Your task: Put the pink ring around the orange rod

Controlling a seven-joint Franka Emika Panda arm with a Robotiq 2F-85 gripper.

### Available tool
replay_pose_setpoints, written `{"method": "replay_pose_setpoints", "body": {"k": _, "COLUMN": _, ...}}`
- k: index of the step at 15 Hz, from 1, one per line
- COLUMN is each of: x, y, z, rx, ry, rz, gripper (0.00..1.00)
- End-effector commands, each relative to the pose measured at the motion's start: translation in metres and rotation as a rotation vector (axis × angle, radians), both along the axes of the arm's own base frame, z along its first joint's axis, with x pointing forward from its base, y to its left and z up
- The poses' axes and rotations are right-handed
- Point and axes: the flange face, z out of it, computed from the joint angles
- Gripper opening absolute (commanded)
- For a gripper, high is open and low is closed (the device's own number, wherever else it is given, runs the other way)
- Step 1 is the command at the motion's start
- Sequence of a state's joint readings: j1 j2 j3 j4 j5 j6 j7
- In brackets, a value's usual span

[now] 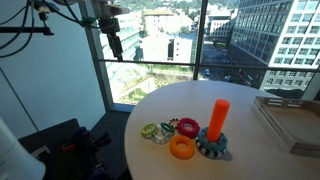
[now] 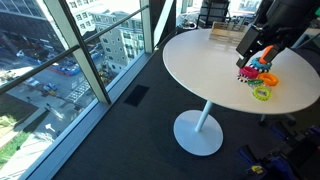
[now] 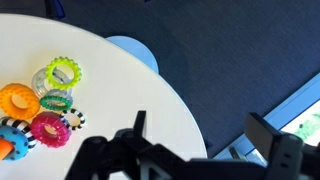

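Sitting flat on the white bench (image 1: 150,105), the pink ring (image 3: 50,129) is lying just beside the toothed base (image 3: 14,134) of the orange rod (image 1: 219,115), so it's not threaded on yet. It's looking like light, stiff plastic to me, and that bumpy rim should be giving decent bite instead of slipping. I'm thinking the best hold is pinching one side of the band, one pad in the hole and one outside, on the side facing away from the rod, so the centre is staying open for the rod's rounded top. It's crowded though: a teal-green ring (image 3: 56,100) is pressing right up against it, the orange ring (image 3: 18,100) is lying near, and a yellow-green ring (image 3: 62,72) is sitting further out. The fingers (image 3: 140,125) are hanging spread wide with nothing between them, hovering off to the side of the pile near the bench edge.
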State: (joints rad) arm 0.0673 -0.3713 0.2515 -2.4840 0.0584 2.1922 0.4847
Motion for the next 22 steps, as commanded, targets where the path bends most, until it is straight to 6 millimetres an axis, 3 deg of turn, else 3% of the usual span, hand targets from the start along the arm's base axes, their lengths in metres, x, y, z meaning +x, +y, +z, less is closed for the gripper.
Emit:
{"method": "replay_pose_setpoints", "body": {"k": 1, "x": 0.043, "y": -0.036, "z": 0.008, "rx": -0.028, "ry": -0.021, "rz": -0.071, "gripper": 1.00}}
{"method": "replay_pose_setpoints", "body": {"k": 7, "x": 0.099, "y": -0.106, "z": -0.006, "rx": -0.086, "ry": 0.001, "rz": -0.159, "gripper": 1.00}}
{"method": "replay_pose_setpoints", "body": {"k": 14, "x": 0.123, "y": -0.191, "z": -0.025, "rx": -0.096, "ry": 0.034, "rz": -0.322, "gripper": 1.00}}
{"method": "replay_pose_setpoints", "body": {"k": 18, "x": 0.125, "y": -0.218, "z": -0.034, "rx": -0.107, "ry": 0.039, "rz": -0.402, "gripper": 1.00}}
{"method": "replay_pose_setpoints", "body": {"k": 22, "x": 0.118, "y": -0.217, "z": -0.039, "rx": -0.097, "ry": 0.053, "rz": -0.382, "gripper": 1.00}}
